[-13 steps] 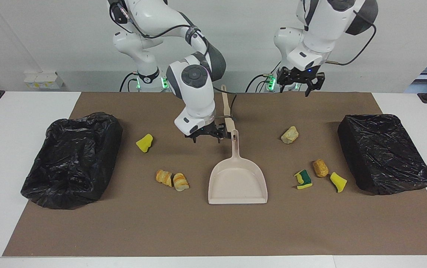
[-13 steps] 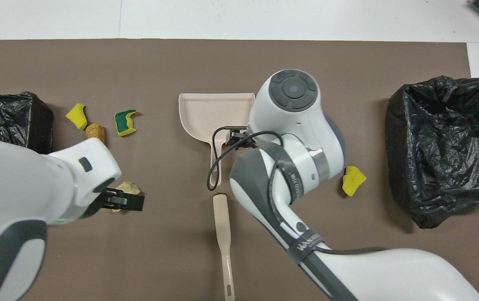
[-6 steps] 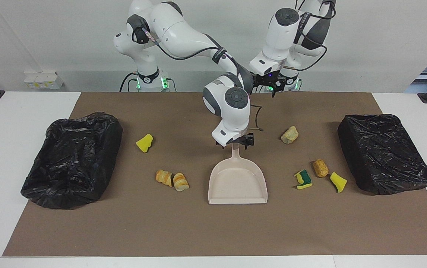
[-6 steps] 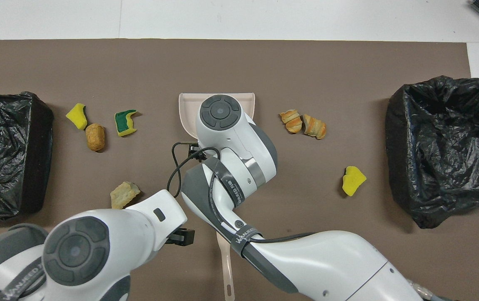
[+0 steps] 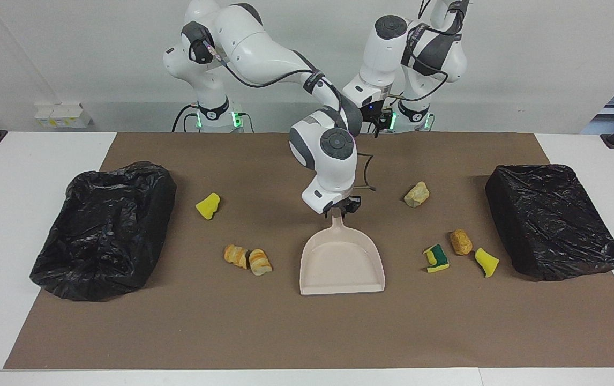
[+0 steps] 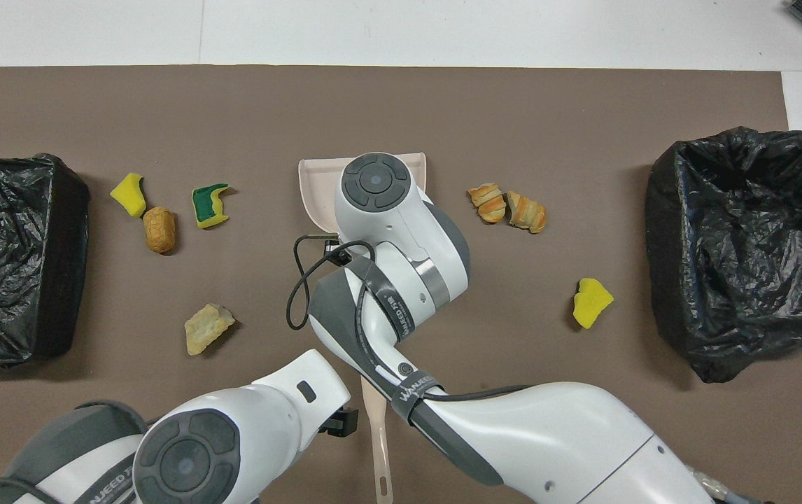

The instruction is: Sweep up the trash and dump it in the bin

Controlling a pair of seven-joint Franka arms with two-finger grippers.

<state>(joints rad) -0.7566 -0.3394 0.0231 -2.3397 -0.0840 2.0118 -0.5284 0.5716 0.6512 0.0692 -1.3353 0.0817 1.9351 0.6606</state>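
The beige dustpan (image 5: pixel 342 262) lies mid-mat, its handle pointing toward the robots. My right gripper (image 5: pixel 341 208) is down on that handle and closing on it; in the overhead view the right arm hides the grip. The trash is scattered. A yellow sponge bit (image 5: pixel 208 206) and two bread rolls (image 5: pixel 247 259) lie toward the right arm's end. A tan chunk (image 5: pixel 417 194), a green-yellow sponge (image 5: pixel 436 258), a brown lump (image 5: pixel 461 242) and a yellow bit (image 5: pixel 486 262) lie toward the left arm's end. My left gripper (image 6: pixel 341 423), open and empty, hovers beside the beige brush handle (image 6: pixel 376 434).
Two bins lined with black bags stand at the mat's ends, one (image 5: pixel 71 268) toward the right arm's end, the other (image 5: pixel 567 265) toward the left arm's end. The brown mat (image 5: pixel 307 332) covers the white table. The right arm hides the brush in the facing view.
My right gripper moved down to the dustpan handle and began closing on it. My left arm swung from over the tan chunk to beside the brush handle.
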